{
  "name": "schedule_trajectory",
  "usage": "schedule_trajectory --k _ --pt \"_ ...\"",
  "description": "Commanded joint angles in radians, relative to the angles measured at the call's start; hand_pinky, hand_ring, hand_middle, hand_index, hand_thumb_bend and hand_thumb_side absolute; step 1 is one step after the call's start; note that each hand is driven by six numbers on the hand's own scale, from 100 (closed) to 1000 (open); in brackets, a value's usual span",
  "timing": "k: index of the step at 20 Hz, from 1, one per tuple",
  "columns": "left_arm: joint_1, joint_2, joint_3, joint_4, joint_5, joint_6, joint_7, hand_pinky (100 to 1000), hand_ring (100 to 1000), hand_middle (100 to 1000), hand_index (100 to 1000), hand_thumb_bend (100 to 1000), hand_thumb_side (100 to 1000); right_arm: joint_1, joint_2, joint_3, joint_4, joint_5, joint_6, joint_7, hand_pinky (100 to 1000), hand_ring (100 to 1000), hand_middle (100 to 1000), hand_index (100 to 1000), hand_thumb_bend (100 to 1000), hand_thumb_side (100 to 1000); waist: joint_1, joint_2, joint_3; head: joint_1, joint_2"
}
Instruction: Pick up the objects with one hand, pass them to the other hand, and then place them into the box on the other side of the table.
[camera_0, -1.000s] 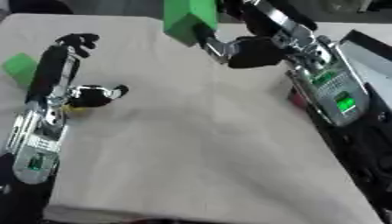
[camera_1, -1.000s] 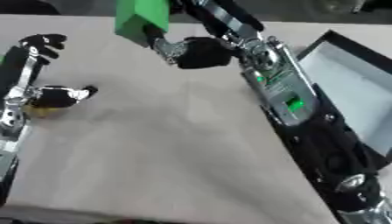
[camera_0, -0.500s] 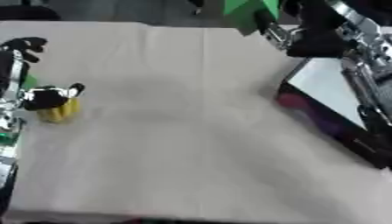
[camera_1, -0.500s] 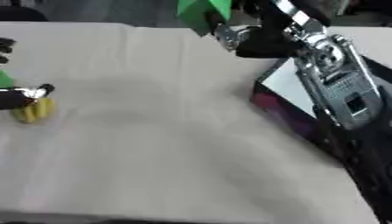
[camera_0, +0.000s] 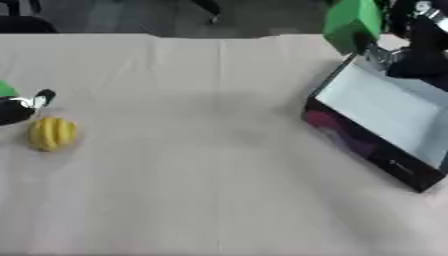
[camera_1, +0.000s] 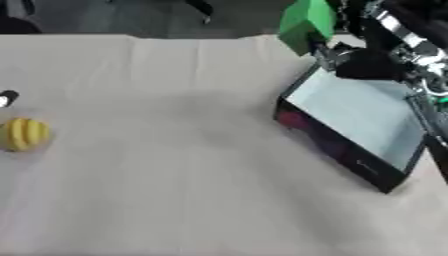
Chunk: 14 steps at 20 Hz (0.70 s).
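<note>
A green block (camera_0: 353, 22) hangs in the air above the far left corner of the box (camera_0: 385, 112), which is dark-sided with a pale inside and lies at the table's right. My right hand (camera_1: 372, 62) comes in from the upper right, its fingers curled on the block's underside. A yellow ribbed ball-like object (camera_0: 52, 133) lies on the cloth at the far left. Just above it, at the picture's left edge, a small part of my left hand (camera_0: 19, 107) shows; the remainder is cut off.
A sliver of another green thing (camera_0: 5, 90) shows at the left edge above the left hand. The beige cloth (camera_0: 201, 165) covers the table. Its far edge runs along the top, with dark floor beyond.
The camera has swung to the right, bringing the box into view and pushing the left arm out. My right hand has carried the green block rightward to above the box's corner.
</note>
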Motion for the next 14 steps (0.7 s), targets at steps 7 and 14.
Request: schedule_trajectory --k 7,14 --pt "-0.006 0.068 0.035 -0.027 0.025 0.016 0.029 706 682 690 810 667 124 0.096 -0.122 -0.08 0.127 0.135 -0.087 -0.044 874 880 581 666 100 198 0.014 -0.033 -0.002 -0.028 -0.015" --pt "-0.003 0.074 0.041 -0.025 0.034 0.02 0.036 709 682 692 811 669 127 0.11 -0.143 -0.073 0.228 0.262 -0.182 -0.023 901 962 737 797 100 207 0.015 -0.033 0.002 -0.048 -0.014"
